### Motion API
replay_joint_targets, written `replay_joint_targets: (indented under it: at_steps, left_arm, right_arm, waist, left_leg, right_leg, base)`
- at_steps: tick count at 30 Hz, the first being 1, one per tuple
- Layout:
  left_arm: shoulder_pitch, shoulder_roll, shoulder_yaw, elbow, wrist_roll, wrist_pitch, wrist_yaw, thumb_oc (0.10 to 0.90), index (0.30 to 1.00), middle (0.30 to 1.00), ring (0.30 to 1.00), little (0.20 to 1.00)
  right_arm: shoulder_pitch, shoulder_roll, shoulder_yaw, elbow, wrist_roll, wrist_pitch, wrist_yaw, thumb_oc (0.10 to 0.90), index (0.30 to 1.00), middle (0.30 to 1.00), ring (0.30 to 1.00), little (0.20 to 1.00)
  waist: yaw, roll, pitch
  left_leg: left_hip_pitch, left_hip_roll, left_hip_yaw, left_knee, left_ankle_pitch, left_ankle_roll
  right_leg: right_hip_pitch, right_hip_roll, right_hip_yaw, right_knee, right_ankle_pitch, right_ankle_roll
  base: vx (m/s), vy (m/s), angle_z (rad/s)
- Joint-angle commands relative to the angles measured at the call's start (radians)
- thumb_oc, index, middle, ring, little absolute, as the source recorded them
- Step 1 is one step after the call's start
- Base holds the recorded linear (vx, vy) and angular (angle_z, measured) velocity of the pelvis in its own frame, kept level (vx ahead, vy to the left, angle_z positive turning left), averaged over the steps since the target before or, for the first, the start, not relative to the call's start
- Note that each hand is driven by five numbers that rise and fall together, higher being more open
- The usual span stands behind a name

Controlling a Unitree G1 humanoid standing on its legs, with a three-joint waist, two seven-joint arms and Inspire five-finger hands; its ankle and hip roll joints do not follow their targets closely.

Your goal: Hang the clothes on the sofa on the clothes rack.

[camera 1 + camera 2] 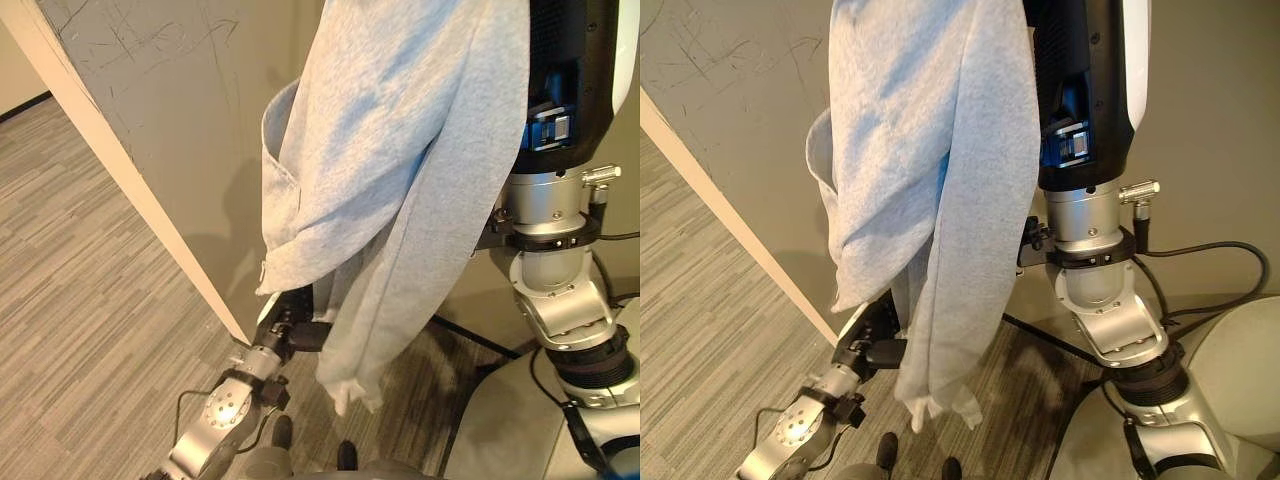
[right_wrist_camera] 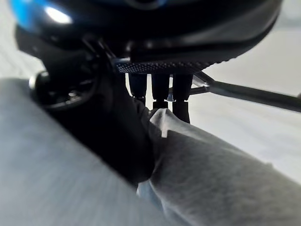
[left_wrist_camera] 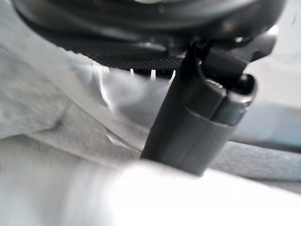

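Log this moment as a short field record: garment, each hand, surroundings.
garment: light grey sweatshirt, hanging down lifted, its sleeve end dangling low above the floor
right robot hand: raised, fingers curled into the grey cloth
left robot hand: low, beside the hanging fabric; grip unclear
surroundings: grey panel with pale edge, wood-look floor
rack: cannot tell

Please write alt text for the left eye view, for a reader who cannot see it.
A light grey sweatshirt hangs from high at the robot's right arm. The left hand reaches into its lower folds. Behind are a scuffed grey wall and striped wood-look floor.
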Motion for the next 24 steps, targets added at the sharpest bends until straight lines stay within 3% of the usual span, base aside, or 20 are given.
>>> replay_joint_targets:
  at_steps: [1, 3, 4, 8, 15, 20, 21, 23, 24]
  left_arm:
    - [-0.150, -0.130, -0.110, 0.046, -0.041, -0.046, -0.020, 0.800, 0.900, 0.900, 0.900, 0.900]
    - [-0.221, -0.194, -0.168, 0.115, -0.053, -0.039, -0.012, 0.800, 0.900, 0.900, 0.900, 0.900]
    - [-0.246, -0.216, -0.183, 0.142, -0.054, -0.039, -0.002, 0.400, 0.300, 0.300, 0.300, 0.300]
    - [-0.285, -0.258, -0.188, 0.198, -0.052, -0.041, 0.033, 0.400, 0.300, 0.300, 0.300, 0.300]
    - [-0.302, -0.266, -0.091, 0.187, -0.040, -0.083, 0.148, 0.400, 0.300, 0.300, 0.300, 0.300]
    - [-0.287, -0.236, 0.024, 0.121, 0.047, -0.117, 0.248, 0.400, 0.300, 0.300, 0.300, 0.300]
    - [-0.271, -0.207, 0.095, 0.073, 0.103, -0.129, 0.288, 0.400, 0.300, 0.300, 0.300, 0.300]
    - [-0.266, -0.188, 0.140, 0.047, 0.140, -0.131, 0.315, 0.400, 0.300, 0.300, 0.300, 0.300]
    - [-0.262, -0.154, 0.213, 0.005, 0.241, -0.126, 0.363, 0.400, 0.300, 0.300, 0.300, 0.300]
  right_arm:
    - [-0.134, 0.060, -0.005, -0.038, 0.061, -0.048, -0.067, 0.400, 0.300, 0.300, 0.300, 0.300]
    - [-0.159, 0.078, 0.013, -0.032, 0.072, -0.044, -0.080, 0.400, 0.300, 0.300, 0.300, 0.300]
    - [-0.160, 0.096, 0.024, -0.028, 0.071, -0.043, -0.087, 0.400, 0.300, 0.300, 0.300, 0.300]
    - [-0.148, 0.102, 0.035, -0.035, 0.074, -0.042, -0.100, 0.400, 0.300, 0.300, 0.300, 0.300]
    - [-0.090, 0.077, -0.006, -0.043, 0.058, -0.048, -0.139, 0.400, 0.300, 0.300, 0.300, 0.300]
    - [-0.042, 0.045, -0.080, -0.050, 0.054, -0.070, -0.170, 0.400, 0.300, 0.300, 0.300, 0.300]
    - [-0.017, 0.026, -0.115, -0.057, 0.061, -0.081, -0.173, 0.400, 0.300, 0.300, 0.300, 0.300]
    - [-0.001, 0.013, -0.140, -0.058, 0.073, -0.087, -0.168, 0.400, 0.300, 0.300, 0.300, 0.300]
    - [0.025, -0.004, -0.183, -0.058, 0.102, -0.104, -0.151, 0.400, 0.300, 0.300, 0.300, 0.300]
  waist:
    - [-0.016, -0.041, -0.102]
    - [-0.029, -0.041, -0.100]
    - [-0.035, -0.043, -0.101]
    - [-0.046, -0.044, -0.106]
    - [-0.051, -0.045, -0.111]
    - [-0.051, -0.047, -0.117]
    - [-0.049, -0.048, -0.120]
    - [-0.048, -0.048, -0.121]
    - [-0.047, -0.049, -0.126]
  left_leg:
    - [-0.049, 0.057, 0.017, 0.019, 0.016, -0.026]
    - [-0.046, 0.059, 0.023, 0.022, 0.012, -0.027]
    - [-0.044, 0.060, 0.025, 0.021, 0.010, -0.027]
    - [-0.033, 0.062, 0.033, 0.019, 0.003, -0.029]
    - [-0.033, 0.063, 0.039, 0.033, -0.009, -0.033]
    - [-0.032, 0.059, 0.043, 0.043, -0.019, -0.033]
    - [-0.031, 0.057, 0.043, 0.046, -0.023, -0.034]
    - [-0.032, 0.056, 0.043, 0.048, -0.025, -0.034]
    - [-0.029, 0.055, 0.044, 0.046, -0.029, -0.035]
  right_leg:
    - [-0.006, 0.017, 0.013, 0.016, -0.046, 0.024]
    - [-0.005, 0.016, 0.017, 0.018, -0.046, 0.024]
    - [-0.005, 0.016, 0.019, 0.018, -0.045, 0.024]
    - [-0.001, 0.016, 0.024, 0.017, -0.044, 0.023]
    - [0.005, 0.010, 0.026, 0.013, -0.044, 0.023]
    - [0.007, 0.004, 0.023, 0.014, -0.044, 0.025]
    - [0.008, 0.002, 0.024, 0.013, -0.044, 0.026]
    - [0.008, 0.001, 0.024, 0.012, -0.044, 0.027]
    - [0.009, -0.001, 0.022, 0.012, -0.045, 0.028]
  base:
    - [0.00, 0.000, 0.00]
    - [-0.01, -0.021, -0.06]
    - [0.00, -0.017, -0.05]
    - [0.02, -0.005, -0.05]
    - [0.02, -0.005, -0.07]
    - [0.03, 0.009, 0.00]
    - [0.00, 0.000, 0.00]
    - [0.04, 0.014, 0.00]
    - [0.06, 0.021, 0.01]
